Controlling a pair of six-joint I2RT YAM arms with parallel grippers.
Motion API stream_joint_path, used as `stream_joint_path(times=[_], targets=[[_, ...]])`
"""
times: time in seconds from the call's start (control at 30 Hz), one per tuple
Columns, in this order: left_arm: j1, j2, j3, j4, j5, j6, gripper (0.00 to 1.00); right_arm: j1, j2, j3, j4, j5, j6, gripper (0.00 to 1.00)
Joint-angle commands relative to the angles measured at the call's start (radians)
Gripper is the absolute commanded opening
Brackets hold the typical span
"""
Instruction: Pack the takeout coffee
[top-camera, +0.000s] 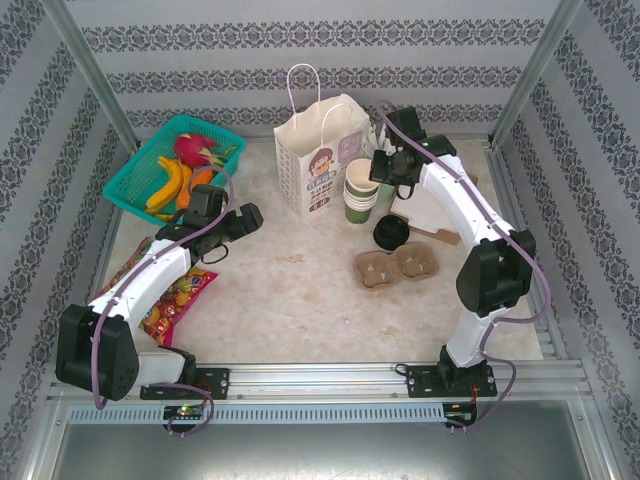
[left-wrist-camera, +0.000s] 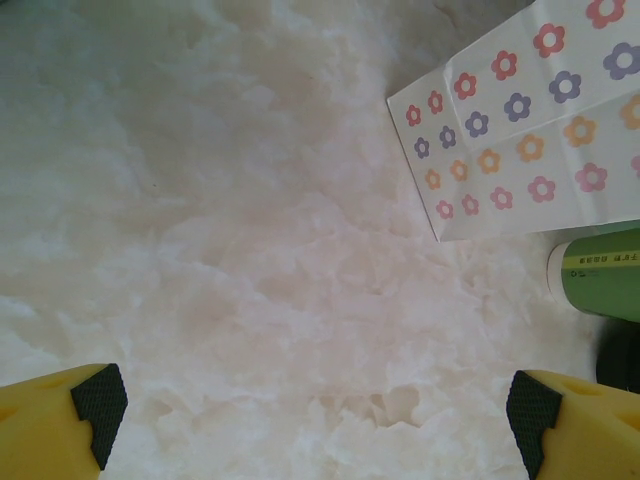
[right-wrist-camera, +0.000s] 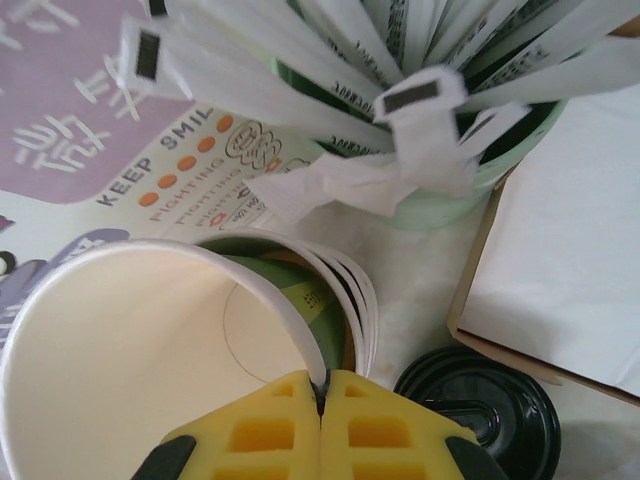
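Observation:
Loose black lids lie right of the paper bag (top-camera: 318, 150), with no cup under them. Just left of them is a stack of lidless cream-and-green cups (top-camera: 362, 190). My right gripper (right-wrist-camera: 321, 395) is shut on the rim of the stack's top cup (right-wrist-camera: 150, 340), which sits tilted in the others. The same right gripper (top-camera: 380, 175) hangs over the stack. My left gripper (top-camera: 243, 218) is open over bare table left of the bag, and its yellow fingers (left-wrist-camera: 60, 420) are wide apart with nothing between them.
A brown pulp cup tray (top-camera: 400, 265) lies in front of the black lids. A green cup of white stick packets (right-wrist-camera: 430, 190) sits behind the stack, and a brown-edged white sheet (right-wrist-camera: 570, 270) lies right of the stack. At the back left is a green fruit basket (top-camera: 175, 165), with a snack packet (top-camera: 170, 300) near the left arm.

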Motion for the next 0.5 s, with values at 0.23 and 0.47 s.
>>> stream_joint_path(times=[0.23, 0.47], targets=[[0.005, 0.016, 0.038, 0.021, 0.022, -0.048, 1.0, -0.038, -0.101, 0.004, 0.0, -0.004, -0.031, 0.0], [0.005, 0.038, 0.032, 0.085, 0.056, -0.078, 0.99, -0.031, -0.191, -0.009, -0.005, -0.016, -0.039, 0.0]])
